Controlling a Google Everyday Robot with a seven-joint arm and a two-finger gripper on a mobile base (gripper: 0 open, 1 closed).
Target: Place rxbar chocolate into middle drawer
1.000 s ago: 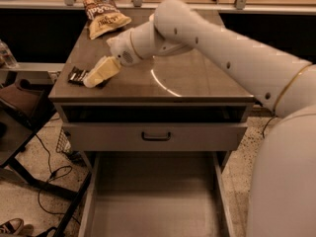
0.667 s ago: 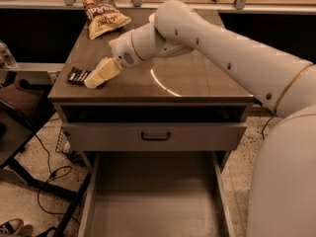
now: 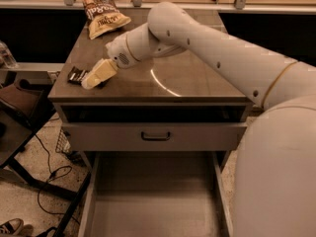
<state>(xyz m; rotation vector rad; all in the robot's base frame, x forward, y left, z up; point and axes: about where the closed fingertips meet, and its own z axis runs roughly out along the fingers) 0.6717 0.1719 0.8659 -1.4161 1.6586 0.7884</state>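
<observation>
Barely any movement: the tool (image 3: 98, 74) stays low at the near-left corner of the counter (image 3: 197, 78), on the snack bar (image 3: 76, 75); its grip, can't tell. The pulled-out drawer (image 3: 153, 206) below waits, bare.

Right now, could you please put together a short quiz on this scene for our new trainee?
1. True or false: the rxbar chocolate already lies in the middle drawer.
2. Where is the tool? (A) at the bar, near the left edge of the table; (B) inside the drawer; (C) raised high above the table.
3. What lies at the table's far left corner?
Key: 1 false, it is on the table; 2 A; 3 the chip bag.
</observation>
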